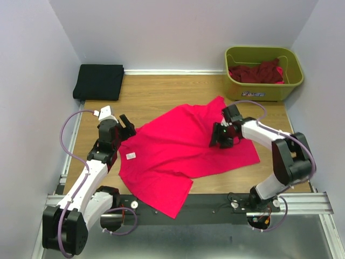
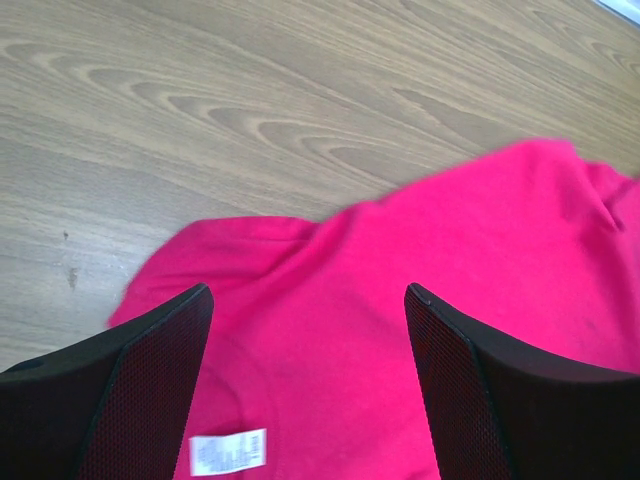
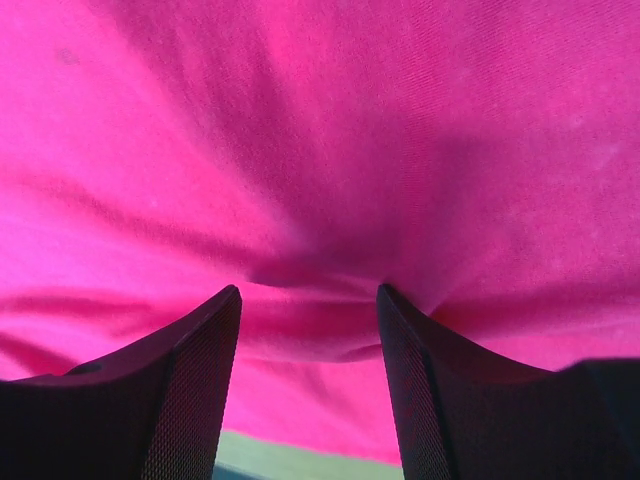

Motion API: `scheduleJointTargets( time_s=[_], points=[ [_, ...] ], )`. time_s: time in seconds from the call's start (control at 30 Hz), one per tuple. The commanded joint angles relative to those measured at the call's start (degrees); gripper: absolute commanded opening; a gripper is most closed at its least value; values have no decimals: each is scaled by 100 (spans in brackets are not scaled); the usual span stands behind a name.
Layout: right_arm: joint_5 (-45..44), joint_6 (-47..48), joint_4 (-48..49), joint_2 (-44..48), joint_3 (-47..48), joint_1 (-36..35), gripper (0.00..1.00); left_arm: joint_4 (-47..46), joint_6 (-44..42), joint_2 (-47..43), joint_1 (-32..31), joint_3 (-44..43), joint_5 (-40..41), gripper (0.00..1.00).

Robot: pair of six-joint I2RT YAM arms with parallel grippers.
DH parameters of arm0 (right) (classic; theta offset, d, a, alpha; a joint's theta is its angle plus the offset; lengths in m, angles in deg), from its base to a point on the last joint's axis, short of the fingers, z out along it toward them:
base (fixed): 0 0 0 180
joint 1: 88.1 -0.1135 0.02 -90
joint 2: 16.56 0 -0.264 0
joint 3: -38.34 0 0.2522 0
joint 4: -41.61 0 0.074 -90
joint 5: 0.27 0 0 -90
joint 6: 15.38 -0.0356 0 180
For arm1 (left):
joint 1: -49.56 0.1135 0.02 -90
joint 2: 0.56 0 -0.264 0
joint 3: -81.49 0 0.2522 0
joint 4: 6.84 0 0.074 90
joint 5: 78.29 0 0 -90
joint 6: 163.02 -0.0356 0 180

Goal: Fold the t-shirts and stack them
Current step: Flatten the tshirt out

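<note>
The left gripper (image 1: pixel 125 126) sits at the pink shirt's (image 1: pixel 183 154) left edge, jaws wide apart. The right gripper (image 1: pixel 220 140) is on its right side, jaws apart round a wrinkle.

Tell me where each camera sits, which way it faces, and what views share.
Top external: above and behind, looking down on the table, the pink t-shirt, left arm and right arm entire.
Left wrist: on the left arm, aimed down past the open left tool at the shirt's label.
Right wrist: close over the cloth, right tool open.
Shared: all show the pink t-shirt.
</note>
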Motion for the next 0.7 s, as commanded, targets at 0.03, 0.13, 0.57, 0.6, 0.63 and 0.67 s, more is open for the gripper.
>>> scheduleJointTargets(
  time_s=[0.03,0.13,0.57,0.6,0.63,0.67],
  points=[
    [-11,-362,-1082,960,-1033,352,65,97,5,207,37,-137,243,85],
    [-212,-389,-1363,1496,-1087,537,65,62,-92,401,37,-251,147,85],
    [-539,227,-1558,1956,-261,555,65,518,-365,2614,28,-1331,-460,71],
    [-460,235,-1523,1947,-270,546,65,597,-382,2782,20,-1524,-425,69],
    [-425,244,-1470,1947,-305,546,65,720,-382,3053,11,-1595,-381,67],
    [-372,270,-1435,1947,-314,538,65,747,-382,3160,11,-1727,-285,67]
  ],
)
